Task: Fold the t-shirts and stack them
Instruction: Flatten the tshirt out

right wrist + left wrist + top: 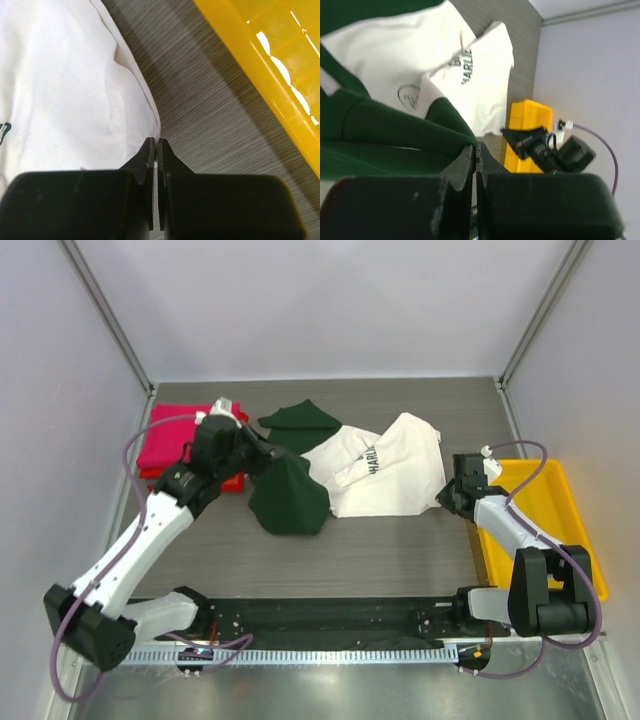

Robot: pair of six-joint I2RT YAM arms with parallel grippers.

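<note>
step: spreading the cream t-shirt (385, 475) flat ahead of the fold, both grippers on it
shirt location: mid-table, crumpled, lettering up. Its dark green sleeve (290, 498) is tented up on the left, and a second green part (300, 420) lies behind it.
left gripper (476, 149): jaws together, clamped on a fold of the green sleeve, with cloth draping off the tips
right gripper (157, 146): jaws together at the shirt's right hem, near the yellow tray (560, 502). A white sliver shows between the tips, so probably a pinch on the very edge, but it's hard to confirm.
stack: folded magenta-pink shirt (172, 432) on a red shirt (232, 482), far left, just beside the left gripper
progress: early. The cream shirt is not yet folded and not on the stack.
risk 1: hem slips out when pulled taut. Cause: the right pinch sits at the extreme edge.
risk 2: shirt twists instead of flattening. Cause: the left gripper holds a bunched sleeve, not a corner.
risk 3: pink/red stack gets dragged or skewed. Cause: the left gripper works right next to it.
risk 4: cloth snags on the tray wall. Cause: the hem lies near the tray.
</note>
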